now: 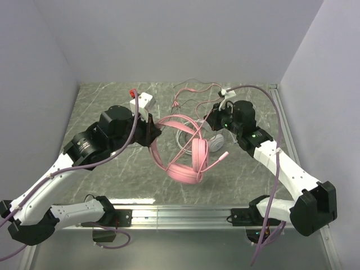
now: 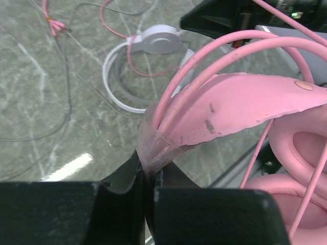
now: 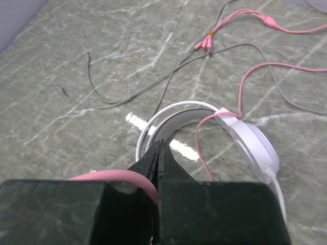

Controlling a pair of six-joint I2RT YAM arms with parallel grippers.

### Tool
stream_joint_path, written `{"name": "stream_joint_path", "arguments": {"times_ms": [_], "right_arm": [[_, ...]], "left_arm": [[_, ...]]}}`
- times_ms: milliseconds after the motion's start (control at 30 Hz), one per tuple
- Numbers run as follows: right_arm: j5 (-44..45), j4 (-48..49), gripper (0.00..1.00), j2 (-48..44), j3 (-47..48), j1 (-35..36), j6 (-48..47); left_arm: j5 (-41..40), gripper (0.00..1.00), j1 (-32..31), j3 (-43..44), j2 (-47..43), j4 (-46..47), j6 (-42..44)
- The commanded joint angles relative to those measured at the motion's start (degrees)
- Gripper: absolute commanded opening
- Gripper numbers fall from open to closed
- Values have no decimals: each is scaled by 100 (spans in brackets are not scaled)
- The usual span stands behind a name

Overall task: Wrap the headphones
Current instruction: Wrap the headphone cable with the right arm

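Observation:
The pink headphones (image 1: 188, 154) are held up over the middle of the marble table. My left gripper (image 1: 153, 135) is shut on the left end of their padded headband (image 2: 230, 107), and the ear cups (image 2: 301, 148) hang to the right. My right gripper (image 1: 209, 119) is shut on the thin pink cable (image 3: 122, 177), which passes between its closed fingers. The rest of that cable loops back to its plugs (image 3: 207, 43). The white headphones (image 3: 250, 145) lie flat on the table under both grippers, also showing in the left wrist view (image 2: 158, 40). Their pale cable (image 3: 102, 97) trails away loosely.
Grey walls close the table at the back and sides. A metal rail (image 1: 180, 214) runs along the near edge and another (image 1: 282, 124) along the right side. Loose pink and pale cable (image 1: 191, 90) lies across the back of the table.

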Motion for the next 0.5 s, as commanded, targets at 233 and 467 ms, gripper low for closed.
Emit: {"name": "stream_joint_path", "arguments": {"times_ms": [233, 467], "right_arm": [[-651, 1292, 0, -7, -721, -124, 519], [-1135, 1916, 0, 64, -1089, -116, 914]], "left_arm": [[1218, 0, -39, 550, -297, 743, -1012], [1105, 0, -48, 735, -297, 1173, -1513]]}}
